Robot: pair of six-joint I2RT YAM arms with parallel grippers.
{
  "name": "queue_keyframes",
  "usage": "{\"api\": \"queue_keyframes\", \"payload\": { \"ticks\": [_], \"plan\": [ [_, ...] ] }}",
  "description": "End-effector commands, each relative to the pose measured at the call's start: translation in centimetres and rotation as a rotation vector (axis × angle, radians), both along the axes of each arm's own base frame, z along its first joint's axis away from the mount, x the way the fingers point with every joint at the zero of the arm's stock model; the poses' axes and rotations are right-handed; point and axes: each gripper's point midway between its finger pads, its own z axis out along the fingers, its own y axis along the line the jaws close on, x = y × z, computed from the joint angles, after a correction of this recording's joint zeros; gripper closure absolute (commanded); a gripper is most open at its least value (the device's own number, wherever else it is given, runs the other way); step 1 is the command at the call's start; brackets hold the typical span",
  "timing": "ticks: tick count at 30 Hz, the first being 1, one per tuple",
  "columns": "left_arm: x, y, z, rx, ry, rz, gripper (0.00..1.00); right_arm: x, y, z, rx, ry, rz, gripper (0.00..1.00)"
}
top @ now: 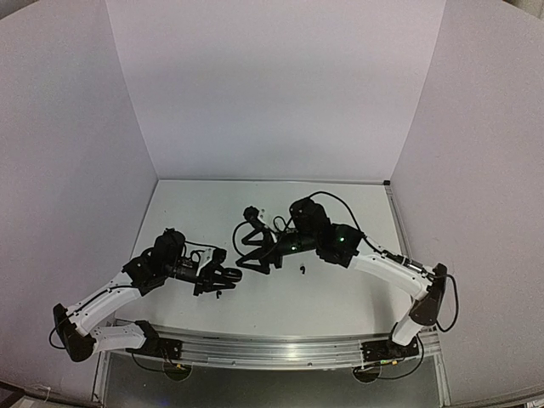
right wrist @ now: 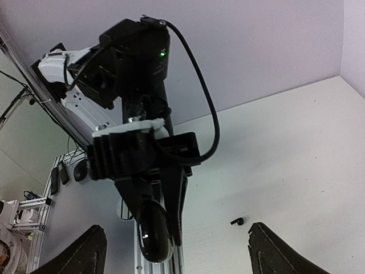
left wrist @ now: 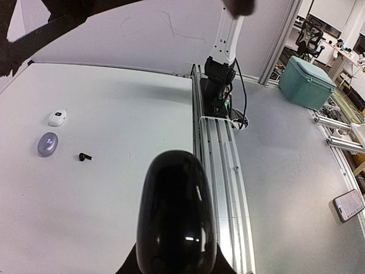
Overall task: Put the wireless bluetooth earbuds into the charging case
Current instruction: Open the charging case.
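Observation:
My left gripper [top: 226,276] is shut on a glossy black charging case [left wrist: 177,211], which fills the lower middle of the left wrist view and hangs above the table near the front rail. In the right wrist view the same case [right wrist: 153,233] sits between the left gripper's fingers [right wrist: 178,194]. One black earbud [top: 300,269] lies on the table to the right of it, also seen as a small black earbud [left wrist: 84,156] [right wrist: 238,220]. My right gripper [top: 253,248] stands open with nothing in it, facing the left gripper. One other black earbud shows on the table.
A white case [left wrist: 57,117] and a greyish-purple case [left wrist: 48,142] lie on the table beyond the earbud. The metal rail [left wrist: 219,171] runs along the near edge, with the right arm's base [left wrist: 219,85] on it. White walls [top: 272,85] enclose the table.

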Motion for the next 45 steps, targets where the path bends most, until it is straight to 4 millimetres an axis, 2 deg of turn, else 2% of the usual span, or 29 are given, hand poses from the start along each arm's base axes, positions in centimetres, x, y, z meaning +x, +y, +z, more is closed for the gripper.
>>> {"api": "queue_keyframes", "payload": {
  "ticks": [1,4,16,28,34,45],
  "plan": [
    [0.4,-0.2,2.4,-0.064,-0.055,0.005,1.00,-1.1,1.4,-2.5,-0.028,0.009,0.019,0.17],
    [0.4,-0.3,2.4,-0.066,-0.055,0.001,1.00,-0.7,2.3,-3.9,-0.054,0.006,0.006,0.17],
    [0.2,-0.3,2.4,-0.066,-0.062,-0.013,1.00,0.2,2.8,-5.5,-0.088,-0.006,-0.029,0.17],
    [-0.7,0.2,1.7,-0.038,-0.185,-0.098,1.00,2.2,2.1,-4.3,-0.072,0.008,-0.099,0.17],
    [-0.7,0.2,1.8,-0.037,-0.192,-0.103,1.00,2.6,2.0,-4.6,-0.076,0.017,-0.107,0.18],
    [-0.4,0.0,2.4,-0.063,-0.139,-0.062,1.00,2.6,2.2,-6.4,-0.113,0.045,-0.099,0.18]
  ]
}}
